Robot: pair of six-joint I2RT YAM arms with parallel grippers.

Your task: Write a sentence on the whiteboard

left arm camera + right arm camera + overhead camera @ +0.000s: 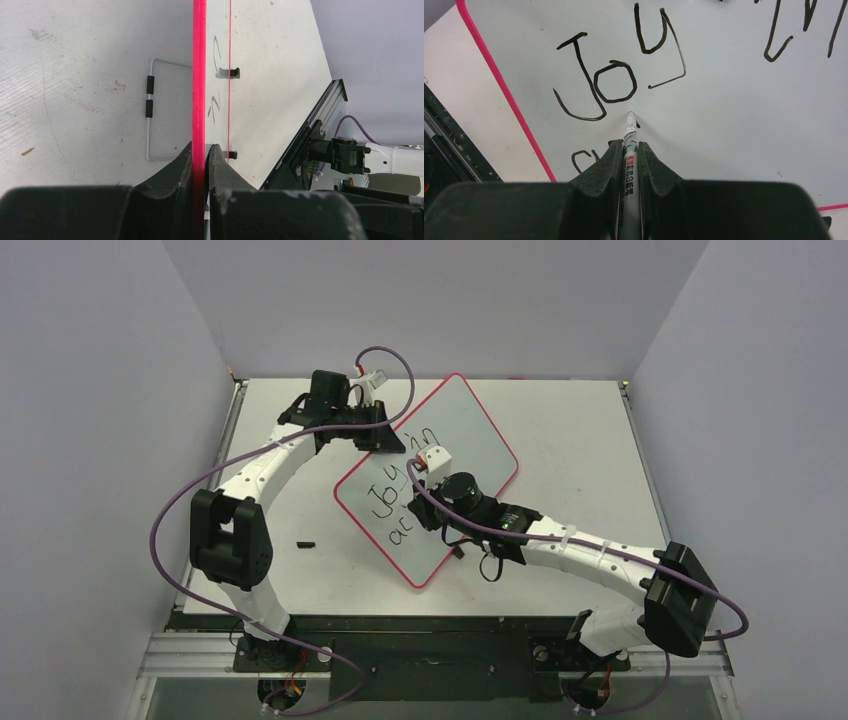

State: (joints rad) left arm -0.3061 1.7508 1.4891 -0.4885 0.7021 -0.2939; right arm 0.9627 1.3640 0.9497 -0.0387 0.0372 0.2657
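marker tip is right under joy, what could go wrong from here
1. The left claw pinches only the whiteboard's thin red rim. Pressure from the marker might make the board slip or pivot, skewing the stroke.
2. The tip sits close below "Joy". If it drifts upward, it would cut through the letters.
3. The right claw hangs just beside the second line's first letter and could smear it.

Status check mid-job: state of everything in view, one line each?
Whiteboard: askew on the table, one edge clamped.
Sentence: unfinished; "Joy in" written, second line only started.
Marker: uncapped, tip at the board below "Joy".
Left gripper: shut on the whiteboard.
Right gripper: shut on the marker.
Small black piece: loose on the table, left of the whiteboard.
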